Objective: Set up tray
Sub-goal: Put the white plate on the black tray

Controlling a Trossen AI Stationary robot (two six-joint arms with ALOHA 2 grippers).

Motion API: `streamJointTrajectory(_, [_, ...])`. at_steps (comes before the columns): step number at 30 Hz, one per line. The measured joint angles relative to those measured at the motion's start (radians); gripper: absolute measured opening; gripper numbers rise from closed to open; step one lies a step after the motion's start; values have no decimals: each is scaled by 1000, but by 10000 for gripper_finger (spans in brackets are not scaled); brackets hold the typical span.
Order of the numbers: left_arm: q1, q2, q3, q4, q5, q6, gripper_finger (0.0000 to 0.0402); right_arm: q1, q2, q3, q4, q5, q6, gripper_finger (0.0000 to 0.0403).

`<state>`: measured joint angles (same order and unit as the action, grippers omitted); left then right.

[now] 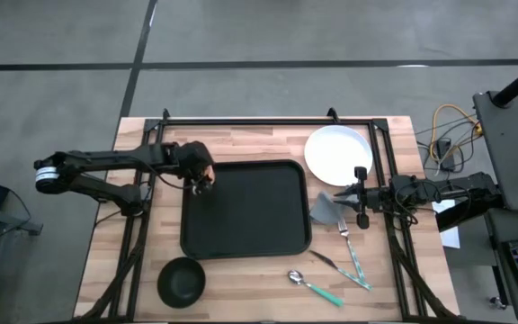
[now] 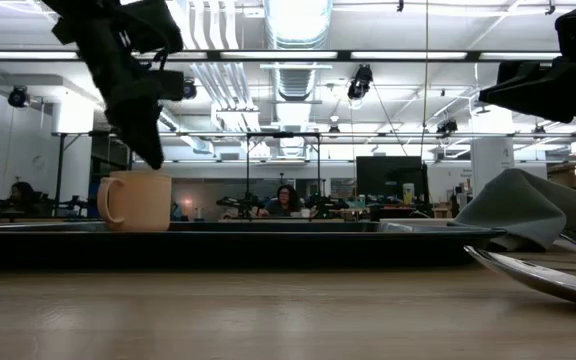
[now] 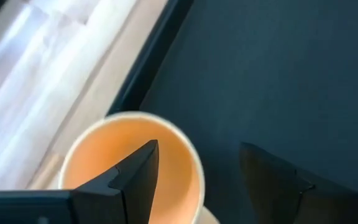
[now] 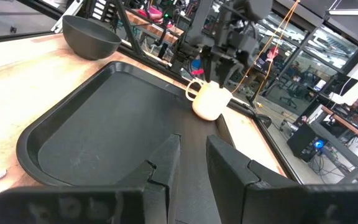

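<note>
Left gripper hangs over the tray's far left corner, jaws spread wide, one finger over the mouth of a cream mug, the other outside its rim; mug stands upright on the tray floor, not gripped

Right gripper sits off the tray's right edge, jaws narrow with a slim gap, nothing between them; it hovers by the grey napkin

Tray: large, black, flat on the wooden tabletop at centre, only the mug on it

White plate off the tray's far right corner. Fork, knife and teal-handled spoon lie on the tabletop near right of the tray. Small black bowl off the near left corner

People sit at desks in the room beyond
</note>
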<state>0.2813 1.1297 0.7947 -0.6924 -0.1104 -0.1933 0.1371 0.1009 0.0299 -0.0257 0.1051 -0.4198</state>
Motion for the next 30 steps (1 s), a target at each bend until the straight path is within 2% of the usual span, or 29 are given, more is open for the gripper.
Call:
streamJointTrajectory(7, [-1, 0, 59, -17, 11, -39, 202, 0, 0, 0, 0, 0, 0, 68])
streamJointTrajectory(13, [-2, 0, 63, -18, 110, -85, 202, 0, 0, 0, 0, 0, 0, 68])
streamJointTrajectory(19, [-21, 0, 63, -15, 141, -50, 202, 0, 0, 0, 0, 0, 0, 68])
streamJointTrajectory(24, [-97, 0, 72, -15, 143, 32, 202, 0, 0, 0, 0, 0, 0, 68])
streamJointTrajectory(30, [-242, 0, 96, -14, 143, 121, 202, 0, 0, 0, 0, 0, 0, 68])
